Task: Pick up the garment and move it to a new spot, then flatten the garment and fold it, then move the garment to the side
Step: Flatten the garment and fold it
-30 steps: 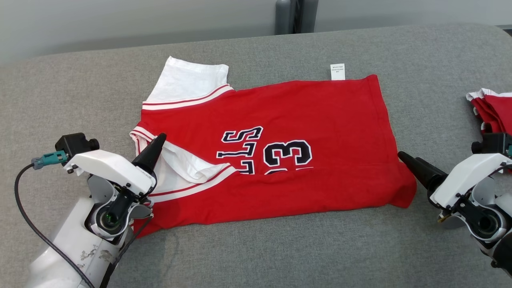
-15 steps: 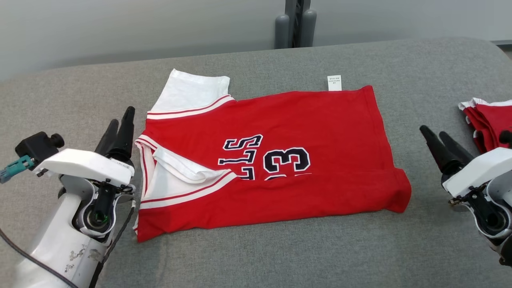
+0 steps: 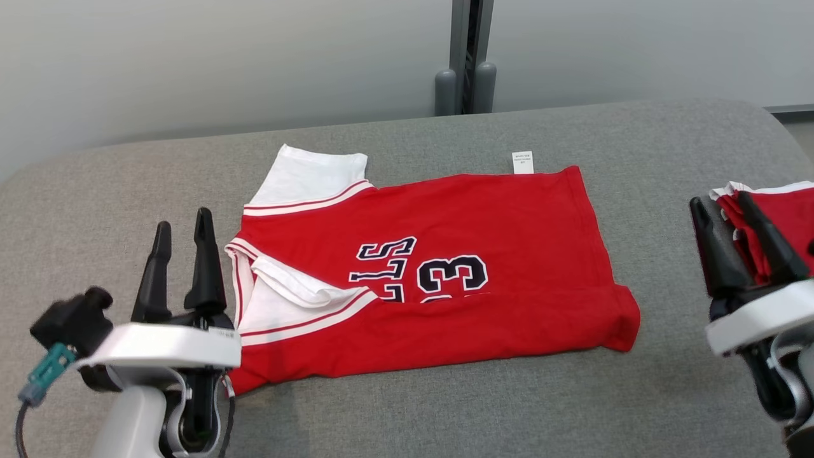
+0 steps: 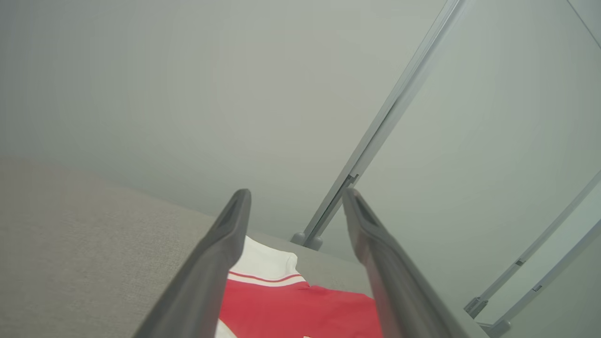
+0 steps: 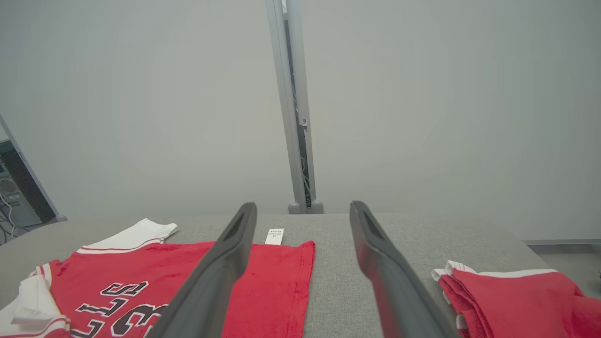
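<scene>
Standing wide and empty, the left gripper [image 3: 184, 217] hovers just beside the jersey [image 3: 483, 222], clear of its collar end. The right gripper [image 3: 720, 198], equally wide and empty, hangs off the hem end, in front of a red pile [image 3: 785, 210]. Both seem held clear so the fold lies undisturbed. The jersey lies mid-pad, its near edge doubled over the number, the near sleeve [image 3: 286, 296] tucked in, the far sleeve [image 3: 311, 175] and a tag [image 3: 522, 161] poking past the far edge. A crosswise fold probably remains before the move aside. Underneath is a grey fabric pad [image 3: 407, 407] with rounded corners. Behind it stands a plain pale wall [image 3: 191, 63] split by a grey post [image 3: 467, 57].
</scene>
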Tool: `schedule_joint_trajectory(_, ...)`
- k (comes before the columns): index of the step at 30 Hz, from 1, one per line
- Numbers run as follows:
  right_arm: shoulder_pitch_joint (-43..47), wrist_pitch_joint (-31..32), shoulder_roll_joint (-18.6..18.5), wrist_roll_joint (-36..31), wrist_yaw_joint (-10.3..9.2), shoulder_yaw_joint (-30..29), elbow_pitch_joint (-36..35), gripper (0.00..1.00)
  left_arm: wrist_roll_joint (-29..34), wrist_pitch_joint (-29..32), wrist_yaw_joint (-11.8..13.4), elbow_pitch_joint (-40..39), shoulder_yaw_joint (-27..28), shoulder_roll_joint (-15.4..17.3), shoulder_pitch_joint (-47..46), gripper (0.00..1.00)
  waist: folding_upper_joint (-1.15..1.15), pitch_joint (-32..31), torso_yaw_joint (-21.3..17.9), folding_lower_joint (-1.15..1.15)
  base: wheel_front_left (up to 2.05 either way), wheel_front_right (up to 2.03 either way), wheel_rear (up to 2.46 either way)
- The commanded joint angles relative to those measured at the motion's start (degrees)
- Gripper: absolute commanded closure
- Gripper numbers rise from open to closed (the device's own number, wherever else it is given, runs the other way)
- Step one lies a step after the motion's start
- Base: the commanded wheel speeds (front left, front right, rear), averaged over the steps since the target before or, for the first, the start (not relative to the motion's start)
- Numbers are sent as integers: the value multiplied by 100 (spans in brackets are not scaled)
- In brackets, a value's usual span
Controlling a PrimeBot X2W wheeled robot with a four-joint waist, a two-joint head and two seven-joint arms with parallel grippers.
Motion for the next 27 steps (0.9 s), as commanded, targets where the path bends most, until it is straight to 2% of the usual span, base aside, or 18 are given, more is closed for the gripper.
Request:
schedule_joint_trajectory(1,296,-5,172,-451,0,-213,-208,0,300,-17,-11,-151,189,-133,211,0,0,-36,1,0,0,0,0)
schedule_joint_trajectory(4,849,-5,659,-1263,0,-754,-696,0,959,-18,-127,-414,572,-519,676,0,0,-81,10,0,0,0,0)
schedule_joint_trajectory(6,1167,-5,956,-1594,0,-1040,-890,0,1123,-19,-159,-394,771,-683,944,0,0,-105,20,0,0,0,0)
schedule_joint_trajectory(11,1647,-6,1491,-1955,-1,-1388,-953,0,1670,-19,-128,84,701,-786,1346,0,0,-161,38,0,0,0,0)
schedule_joint_trajectory(16,1766,-6,1635,-2020,-1,-1436,-934,0,1572,-20,1,591,440,-790,1335,0,0,-152,23,0,0,0,0)
schedule_joint_trajectory(27,1614,-6,1563,-1929,-1,-1441,-930,0,1223,-20,414,2165,9,-791,765,0,0,-42,-110,0,0,0,0)
